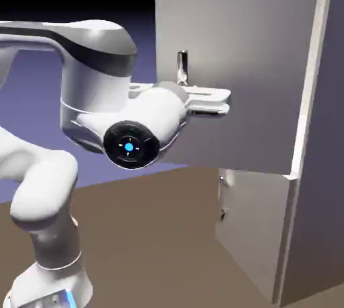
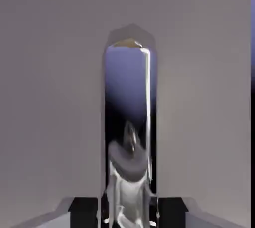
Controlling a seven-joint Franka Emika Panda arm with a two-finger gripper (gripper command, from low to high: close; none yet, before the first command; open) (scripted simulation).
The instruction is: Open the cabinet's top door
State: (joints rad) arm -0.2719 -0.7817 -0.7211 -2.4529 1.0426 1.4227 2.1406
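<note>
Pincer (image 2: pixel 127 212): clamped on vertical bar handle (image 1: pixel 182 64) | top door (image 1: pixel 248 51): swung open from cabinet (image 1: pixel 321 172), above lower door (image 1: pixel 254 229) | interior: hidden | free edge: exterior view's left, backdrop (image 1: pixel 145 37) beyond

So the backdrop (image 1: pixel 40 111) is just a plain blue-violet wash, strongest around 9 o'clock in the exterior view, and it fades to solid black along the top, from 11 round to 1. The floor (image 1: pixel 154 253) is flat matte brown and fills the 6 o'clock side. Its far edge starts near 8 o'clock and slants gently up toward the middle, pretty crisp line tbh. Light's kinda soft on the brown. Hand view only gets a skinny backdrop strip: blue-violet near 2 o'clock, black from 3 to 4.
</note>
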